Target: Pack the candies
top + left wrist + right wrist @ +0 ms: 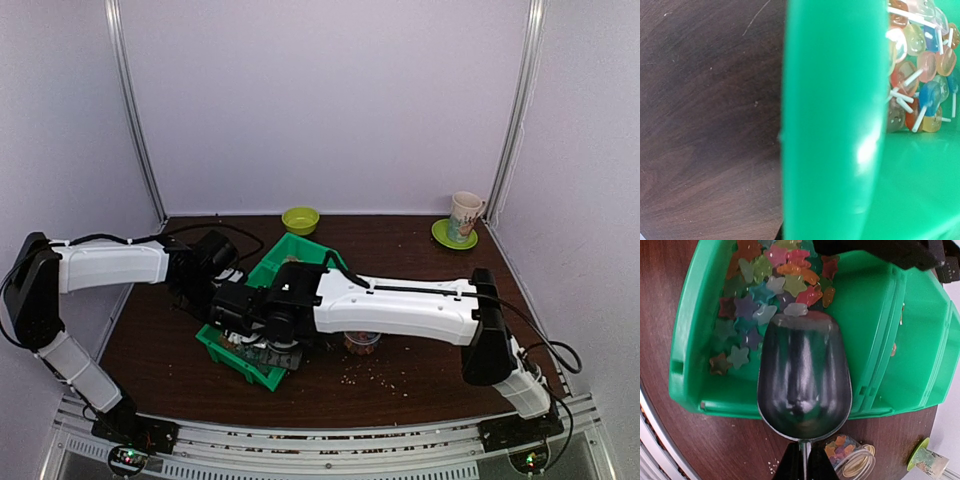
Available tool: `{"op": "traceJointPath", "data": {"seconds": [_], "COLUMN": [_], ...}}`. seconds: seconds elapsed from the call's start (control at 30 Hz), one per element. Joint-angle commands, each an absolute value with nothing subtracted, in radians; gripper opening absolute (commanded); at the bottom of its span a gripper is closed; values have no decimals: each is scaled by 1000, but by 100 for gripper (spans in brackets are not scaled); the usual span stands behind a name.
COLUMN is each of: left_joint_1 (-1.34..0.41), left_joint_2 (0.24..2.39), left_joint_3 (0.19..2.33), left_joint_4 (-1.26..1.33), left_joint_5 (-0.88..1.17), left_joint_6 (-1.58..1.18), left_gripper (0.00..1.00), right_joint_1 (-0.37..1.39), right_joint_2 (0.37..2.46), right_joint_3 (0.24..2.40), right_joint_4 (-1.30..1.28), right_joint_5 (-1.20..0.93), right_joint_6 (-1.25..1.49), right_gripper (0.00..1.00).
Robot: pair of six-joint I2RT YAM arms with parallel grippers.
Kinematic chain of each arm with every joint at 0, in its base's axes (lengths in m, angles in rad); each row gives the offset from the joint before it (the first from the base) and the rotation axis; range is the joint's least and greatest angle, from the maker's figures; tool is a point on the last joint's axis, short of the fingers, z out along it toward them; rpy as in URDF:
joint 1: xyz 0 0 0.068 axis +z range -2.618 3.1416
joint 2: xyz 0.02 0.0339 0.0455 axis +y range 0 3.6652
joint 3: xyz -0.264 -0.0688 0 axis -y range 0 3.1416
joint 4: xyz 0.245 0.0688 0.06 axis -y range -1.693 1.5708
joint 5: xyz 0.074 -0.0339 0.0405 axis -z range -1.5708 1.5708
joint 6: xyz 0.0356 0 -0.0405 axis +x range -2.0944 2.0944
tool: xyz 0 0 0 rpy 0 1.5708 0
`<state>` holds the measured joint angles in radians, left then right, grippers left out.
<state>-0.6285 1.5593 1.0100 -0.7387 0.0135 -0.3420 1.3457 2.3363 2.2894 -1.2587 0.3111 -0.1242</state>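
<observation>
The candies point(770, 285) are a heap of coloured star-shaped sweets at the far end of a green bin point(690, 380). My right gripper point(803, 462) is shut on the thin handle of a metal scoop point(802, 380). The scoop's bowl is empty and lies over the bin, its front lip touching the heap. A small clear jar point(852, 462) with a few candies in it lies on the table beside the handle. My left gripper point(222, 290) sits at the bin's left wall point(830, 125), which fills its wrist view; its fingers are hidden. More sweets on white sticks point(920, 75) lie inside.
A second green bin point(925, 340) adjoins the first on the right. A yellow-green bowl point(300, 219) stands behind the bins, and a mug on a green saucer point(462, 220) at the back right. Pale crumbs point(380, 375) dot the dark wooden table near the jar point(362, 343).
</observation>
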Motion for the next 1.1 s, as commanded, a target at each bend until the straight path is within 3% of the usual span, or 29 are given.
{"op": "traceJointPath", "data": {"seconds": [0.0,0.17,1.07], "left_joint_1": [-630,-631,-566], "left_joint_2": [1455,1454,1495], "left_joint_3": [1063,1059,1056], "left_joint_4": [-536,-525,-540], "left_joint_5": [172,188,234], "left_joint_6": [-354,-354,-385], "left_gripper": [0,0,0], "right_joint_1": [1337,1333,1283], "right_joint_2": [2410,2401,2031], "right_joint_3": [2286,2219,1403], "right_joint_4": [-1183,-1070,-230], "right_joint_5": [202,194,90], "right_joint_6": [-112,-87,34], "right_gripper": [0,0,0]}}
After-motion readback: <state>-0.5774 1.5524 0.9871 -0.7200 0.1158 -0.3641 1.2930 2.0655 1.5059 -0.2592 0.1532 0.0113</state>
